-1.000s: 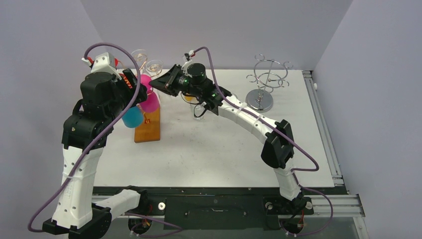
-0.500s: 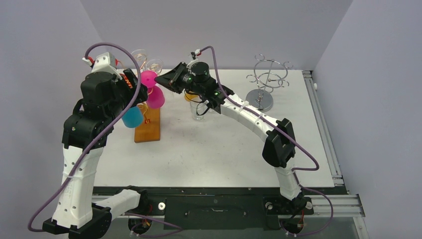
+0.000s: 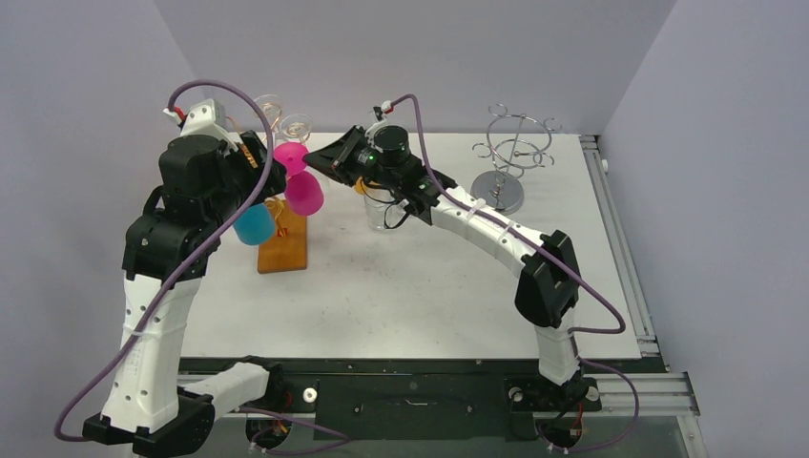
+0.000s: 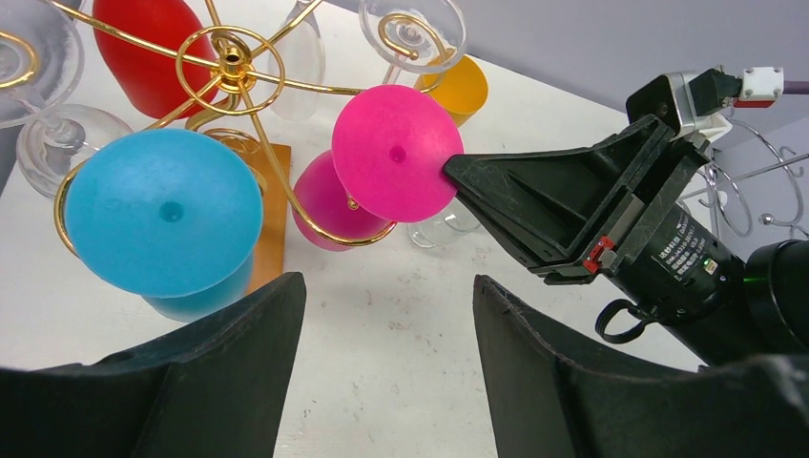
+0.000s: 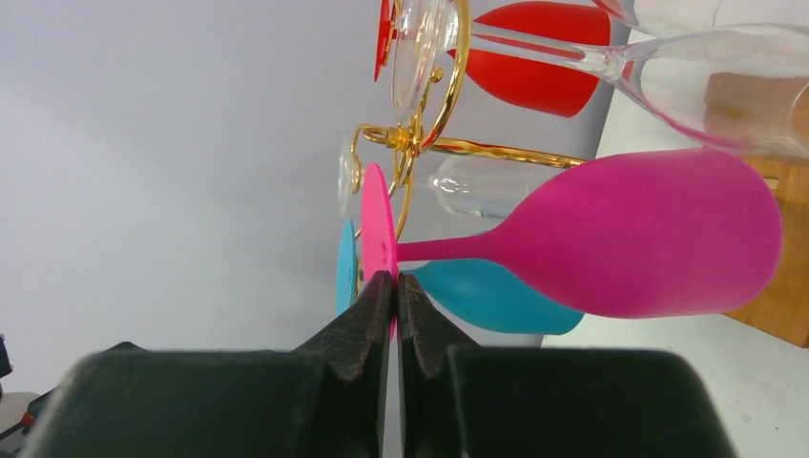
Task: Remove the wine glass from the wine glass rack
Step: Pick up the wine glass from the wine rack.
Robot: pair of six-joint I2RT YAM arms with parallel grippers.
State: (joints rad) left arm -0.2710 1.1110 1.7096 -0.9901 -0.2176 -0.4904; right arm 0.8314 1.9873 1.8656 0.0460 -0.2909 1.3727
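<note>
Table (image 3: pixel 401 286): white. Gold wire wine glass rack (image 4: pixel 234 62) on a wooden base (image 3: pixel 283 243) at the left rear, glasses hanging foot-up. Left claw (image 4: pixel 386 296) above the rack, jaws apart, holding nothing. Pink wine glass (image 3: pixel 305 194) at the rack's right side, tilted, bowl down. Cannot tell if its stem is clear of the wire loop. Right claw (image 5: pixel 394 286) clamped on the rim of its foot.
</note>
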